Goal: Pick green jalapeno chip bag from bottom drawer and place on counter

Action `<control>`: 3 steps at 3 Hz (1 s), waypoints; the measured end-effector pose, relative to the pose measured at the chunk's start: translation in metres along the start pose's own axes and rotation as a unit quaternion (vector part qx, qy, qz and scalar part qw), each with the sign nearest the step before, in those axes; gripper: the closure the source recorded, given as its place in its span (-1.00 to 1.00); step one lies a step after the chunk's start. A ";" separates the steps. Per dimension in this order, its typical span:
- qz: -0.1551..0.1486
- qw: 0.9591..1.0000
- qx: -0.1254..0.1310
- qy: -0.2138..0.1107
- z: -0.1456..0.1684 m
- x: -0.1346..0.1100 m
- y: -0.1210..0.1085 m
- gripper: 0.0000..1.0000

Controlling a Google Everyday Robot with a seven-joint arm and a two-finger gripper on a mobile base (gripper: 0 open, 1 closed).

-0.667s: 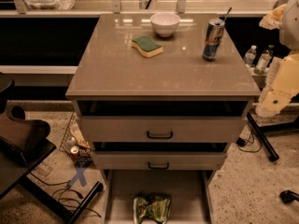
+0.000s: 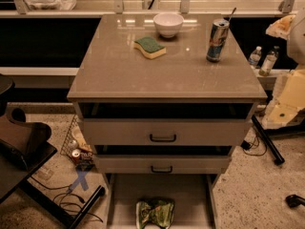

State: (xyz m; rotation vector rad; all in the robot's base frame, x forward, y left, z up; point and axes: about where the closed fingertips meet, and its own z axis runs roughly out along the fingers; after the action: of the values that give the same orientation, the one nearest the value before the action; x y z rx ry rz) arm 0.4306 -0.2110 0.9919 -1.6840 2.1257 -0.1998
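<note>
The green jalapeno chip bag lies crumpled on the floor of the open bottom drawer, near its front middle. The counter is the glossy tan top of the drawer cabinet. The cream-coloured fingers of my open gripper show at the right edge, beside the cabinet's right side at counter height. My gripper is only partly in view, nowhere near the bag.
On the counter stand a white bowl, a green-and-yellow sponge and a drink can with a straw. Two upper drawers with black handles are slightly open. A dark chair, cables and clutter are on the floor to the left.
The gripper fingers at the right edge have shifted slightly downward. The bag, the drawers and the things on the counter have not moved.
</note>
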 end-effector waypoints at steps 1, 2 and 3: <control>-0.022 0.999 0.011 -0.026 0.016 0.008 0.021 -1.00; -0.045 0.997 0.019 -0.060 0.054 0.025 0.040 -1.00; -0.057 0.995 0.022 -0.083 0.091 0.042 0.054 -1.00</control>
State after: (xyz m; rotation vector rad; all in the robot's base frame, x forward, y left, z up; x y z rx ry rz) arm 0.4121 -0.2242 0.8805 -1.7341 1.8945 -0.1326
